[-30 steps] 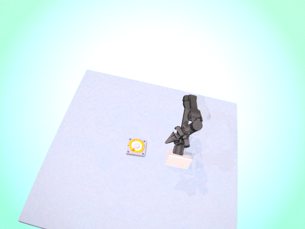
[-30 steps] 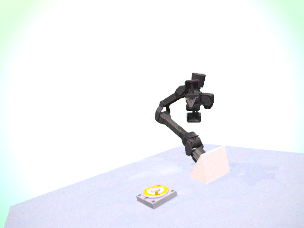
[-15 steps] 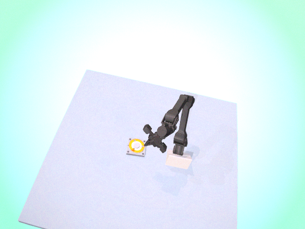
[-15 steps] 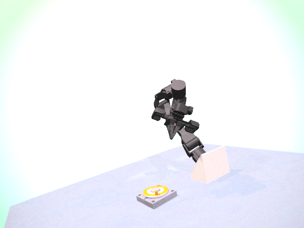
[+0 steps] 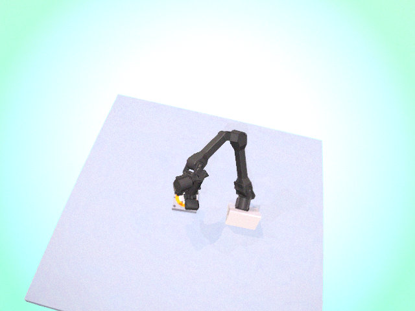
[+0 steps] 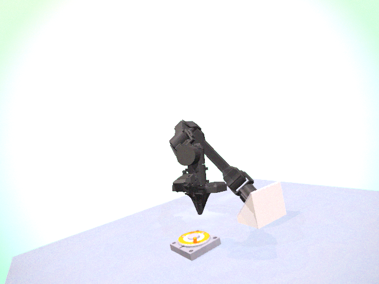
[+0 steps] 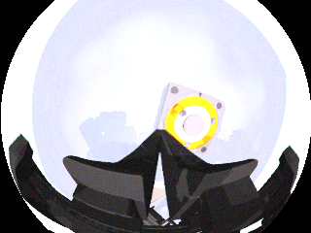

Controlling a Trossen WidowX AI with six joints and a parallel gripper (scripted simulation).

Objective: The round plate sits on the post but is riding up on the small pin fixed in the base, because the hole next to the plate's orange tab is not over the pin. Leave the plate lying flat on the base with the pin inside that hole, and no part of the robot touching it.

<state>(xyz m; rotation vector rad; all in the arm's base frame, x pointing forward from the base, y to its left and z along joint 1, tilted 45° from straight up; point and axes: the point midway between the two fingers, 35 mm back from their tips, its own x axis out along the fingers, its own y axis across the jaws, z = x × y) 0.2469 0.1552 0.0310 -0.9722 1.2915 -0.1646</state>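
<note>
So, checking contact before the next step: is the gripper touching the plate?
No: in the exterior view the shut gripper hangs well above the plate, with bare table showing between them.
</note>
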